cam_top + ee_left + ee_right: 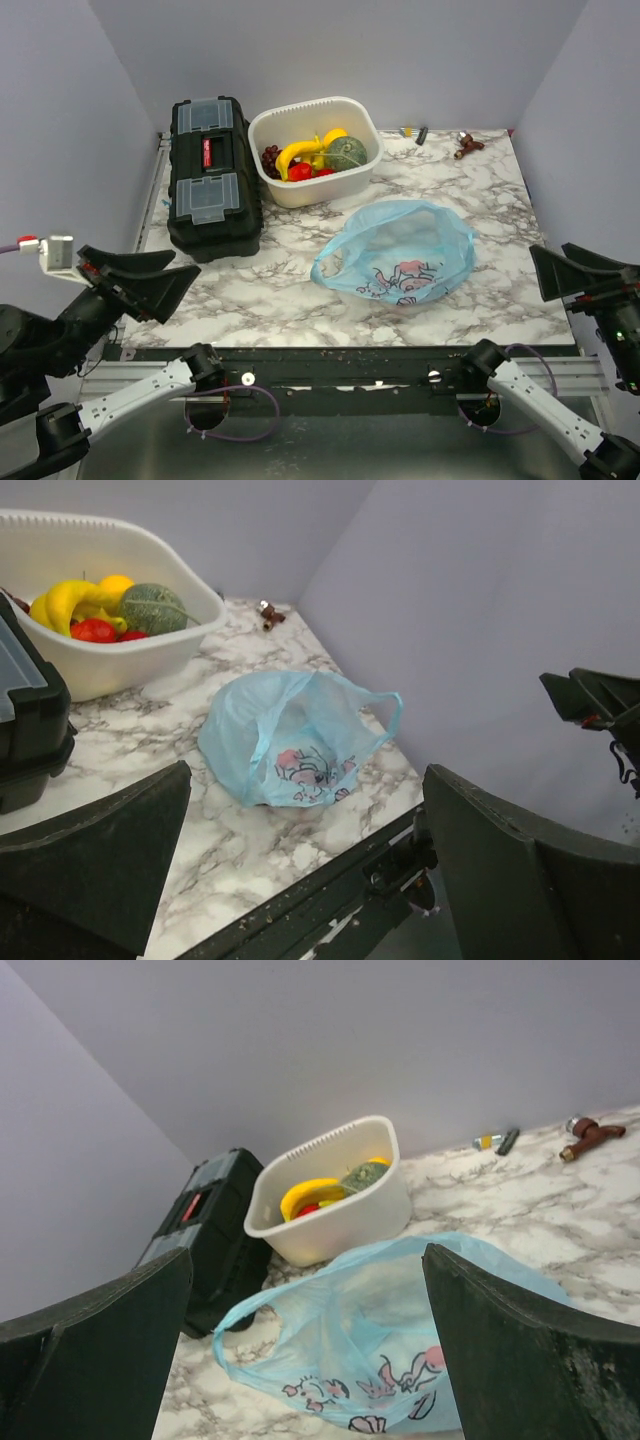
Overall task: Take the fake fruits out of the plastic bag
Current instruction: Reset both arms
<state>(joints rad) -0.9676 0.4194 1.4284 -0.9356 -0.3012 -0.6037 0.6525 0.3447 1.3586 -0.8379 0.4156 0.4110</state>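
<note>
The light-blue plastic bag lies slumped on the marble table, its mouth facing left; I see no fruit inside it. It also shows in the left wrist view and the right wrist view. The fake fruits sit in a white tub: purple grapes, yellow bananas, a red piece and a green melon. My left gripper is open and empty off the table's front left corner. My right gripper is open and empty off the table's right edge.
A black toolbox stands left of the tub. An orange-yellow lemon lies in the tub too. A small brown object and small bits lie at the back right by the wall.
</note>
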